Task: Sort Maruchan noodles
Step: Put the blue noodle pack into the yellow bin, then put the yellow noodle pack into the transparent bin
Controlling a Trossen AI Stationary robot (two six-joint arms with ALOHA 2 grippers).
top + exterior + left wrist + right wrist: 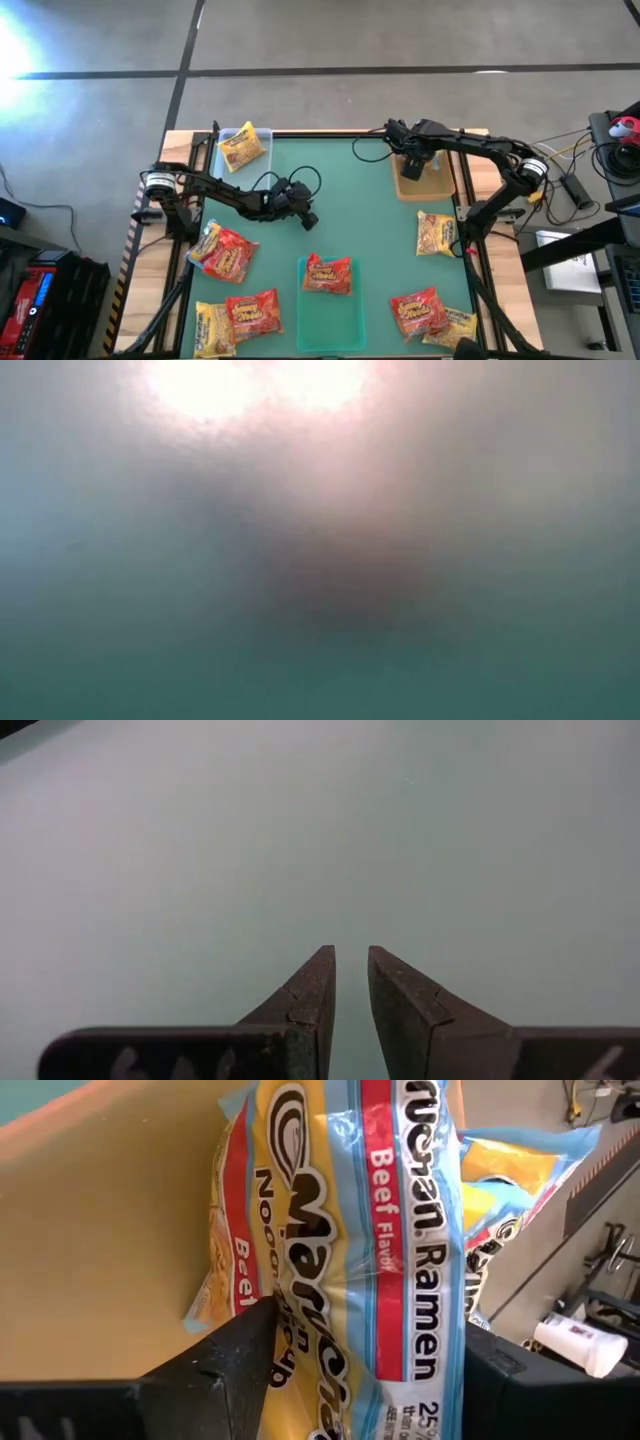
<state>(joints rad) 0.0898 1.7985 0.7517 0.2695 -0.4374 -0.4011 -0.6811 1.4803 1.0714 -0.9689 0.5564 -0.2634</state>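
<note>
We judge these Maruchan packets light and crinkly, the film slick and the noodle block inside brittle, so a firm squeeze on the flat face could crack it. The sealed edge, or a pinch across the thin side, looks the safer hold.

In the right wrist view, the beef packet (400,1240) stands between the fingers of the right gripper (365,1380); its label reads "Maruchan Ramen", "Beef Flavor" and "Noodle Soup". The fingers stand apart on either side of it, and we cannot tell whether they press it or have let go. Behind it lies another packet (520,1170). In the high view this gripper hangs over the brown tray (425,185) at upper right.

The left gripper (300,205) sits at centre left over the bare green counter (370,220), its fingers (305,995) nearly together and holding nothing.

The other packets are spread about: a yellow packet (240,148) in the clear tray at upper left, a red packet (327,273) at lower centre, and a further packet (436,233) at right.
</note>
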